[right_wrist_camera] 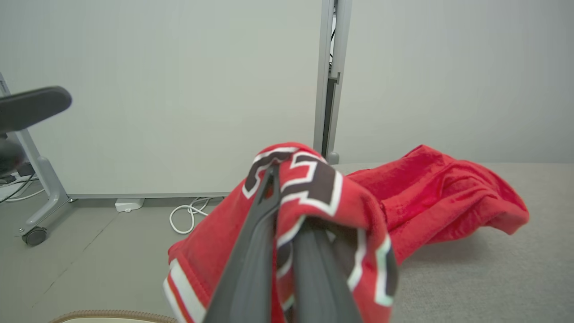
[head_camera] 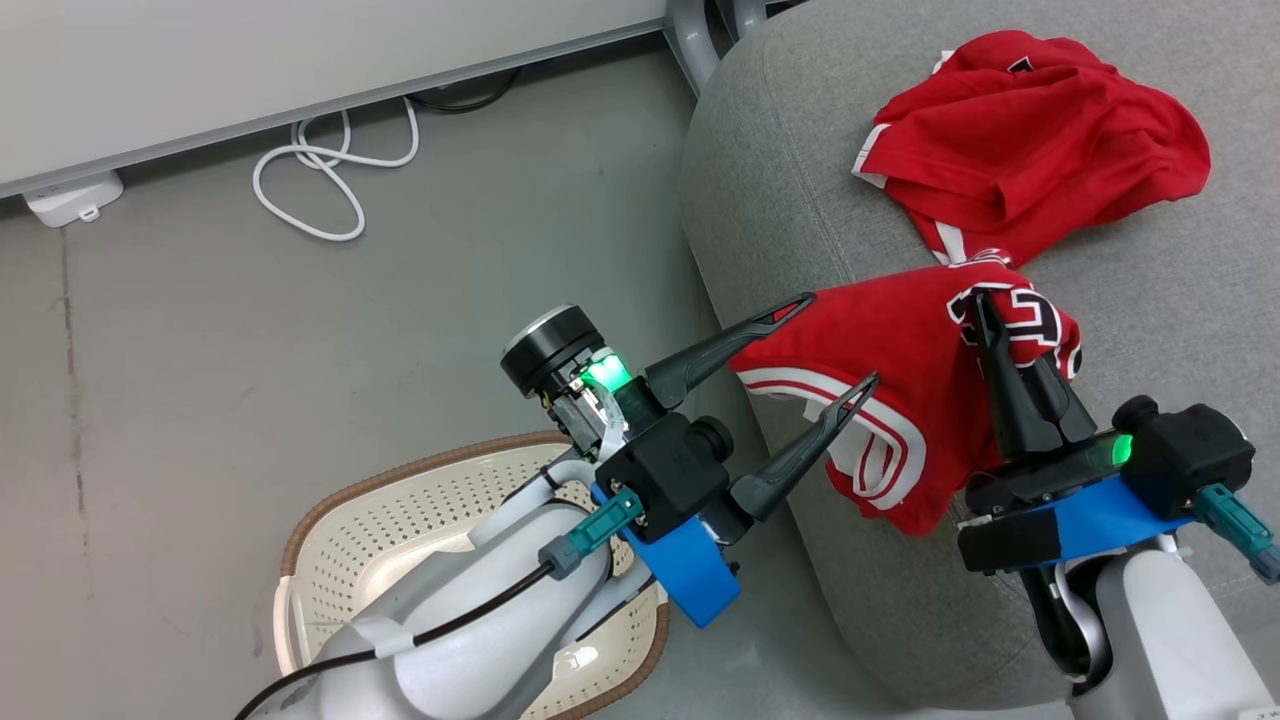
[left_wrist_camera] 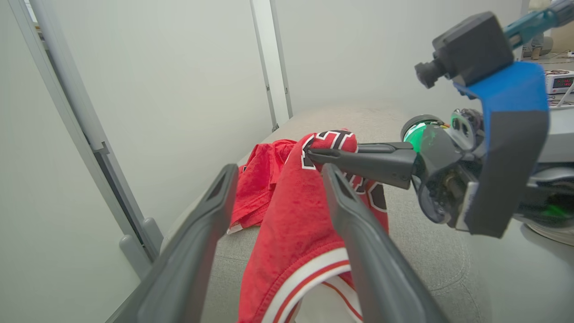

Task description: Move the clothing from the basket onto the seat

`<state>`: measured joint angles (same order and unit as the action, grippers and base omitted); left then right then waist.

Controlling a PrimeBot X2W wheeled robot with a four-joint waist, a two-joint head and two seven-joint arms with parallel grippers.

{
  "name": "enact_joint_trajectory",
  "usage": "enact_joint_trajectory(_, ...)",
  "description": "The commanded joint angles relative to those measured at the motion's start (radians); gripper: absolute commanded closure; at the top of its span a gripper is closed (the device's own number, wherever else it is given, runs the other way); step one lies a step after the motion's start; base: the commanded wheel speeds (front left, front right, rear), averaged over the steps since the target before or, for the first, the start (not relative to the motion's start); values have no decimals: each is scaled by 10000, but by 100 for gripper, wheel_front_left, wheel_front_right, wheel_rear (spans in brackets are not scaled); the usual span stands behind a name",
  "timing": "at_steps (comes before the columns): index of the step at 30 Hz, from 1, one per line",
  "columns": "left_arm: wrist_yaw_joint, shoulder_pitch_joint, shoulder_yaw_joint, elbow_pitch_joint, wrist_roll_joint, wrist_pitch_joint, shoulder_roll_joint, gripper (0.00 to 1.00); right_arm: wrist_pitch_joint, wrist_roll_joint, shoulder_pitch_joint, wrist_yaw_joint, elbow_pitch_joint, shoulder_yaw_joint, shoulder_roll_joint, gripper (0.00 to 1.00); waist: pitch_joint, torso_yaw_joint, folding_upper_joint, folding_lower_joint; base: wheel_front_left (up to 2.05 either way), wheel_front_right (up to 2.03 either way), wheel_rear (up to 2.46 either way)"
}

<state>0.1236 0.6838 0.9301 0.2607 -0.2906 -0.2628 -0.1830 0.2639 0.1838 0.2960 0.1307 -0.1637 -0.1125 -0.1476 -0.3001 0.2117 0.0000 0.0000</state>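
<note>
My right gripper (head_camera: 982, 300) is shut on the red jersey (head_camera: 900, 400), pinching its lettered part. The jersey hangs over the rounded front edge of the grey seat (head_camera: 800, 180). In the right wrist view the fabric (right_wrist_camera: 314, 179) folds over my shut fingers (right_wrist_camera: 251, 269). My left gripper (head_camera: 838, 340) stands open beside the jersey's striped hem, its fingers (left_wrist_camera: 202, 233) either side of the cloth (left_wrist_camera: 291, 233); I cannot tell if they touch it. A second red garment (head_camera: 1030, 140) lies crumpled further back on the seat. The cream basket (head_camera: 400, 520) sits on the floor, half covered by my left arm.
A white cable (head_camera: 320, 170) loops on the grey floor near a white adapter (head_camera: 70, 200). A pale partition wall with metal feet (head_camera: 690, 40) runs behind the sofa. A caster foot (right_wrist_camera: 36, 235) stands at the left of the right wrist view.
</note>
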Motion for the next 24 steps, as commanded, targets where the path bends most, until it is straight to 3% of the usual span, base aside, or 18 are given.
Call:
enact_joint_trajectory(1,6,136,10,40,-51,-28,-66,0,7,-45,-114,1,76,59,42,100,-7,17,0,0,0,0,0)
enact_joint_trajectory(9,-121,64,-173,9,-70,-28,-180,0,7,-166,427,1,384,473,-165,100,-98,-149,0,0,0,0,0)
enact_joint_trajectory(16,-191,248,-309,-77,9,-29,-278,0,7,-267,2073,1,838,1172,-544,100,-599,-306,0,0,0,0,0)
enact_joint_trajectory(24,-157,705,-308,-190,161,-27,-267,0,7,-568,4523,1,882,2383,-1590,100,-1616,-692,0,0,0,0,0)
